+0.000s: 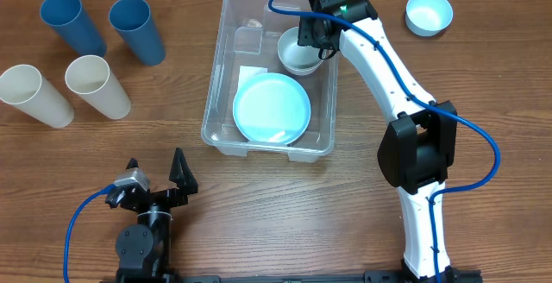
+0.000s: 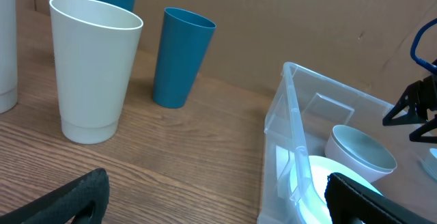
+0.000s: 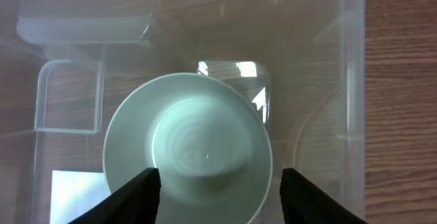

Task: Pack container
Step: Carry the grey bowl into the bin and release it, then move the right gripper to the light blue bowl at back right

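Observation:
The container (image 1: 217, 84) is a large clear bin in the middle of the table. It holds a light blue plate (image 1: 272, 108) near the front and a pale bowl (image 1: 296, 54) at the back right. My right gripper (image 1: 312, 40) hovers open just above the bowl. In the right wrist view the fingers (image 3: 220, 190) straddle the bowl (image 3: 198, 142), with the bin wall (image 3: 348, 80) to the right. My left gripper (image 1: 155, 164) is open and empty near the front left edge; its view (image 2: 218, 203) shows the bin (image 2: 293, 115) and bowl (image 2: 360, 152).
Two blue cups (image 1: 65, 20) (image 1: 138, 28) and two cream cups (image 1: 34, 93) (image 1: 97, 84) stand at the far left. A light blue bowl (image 1: 429, 13) stands on the table at the back right, outside the bin.

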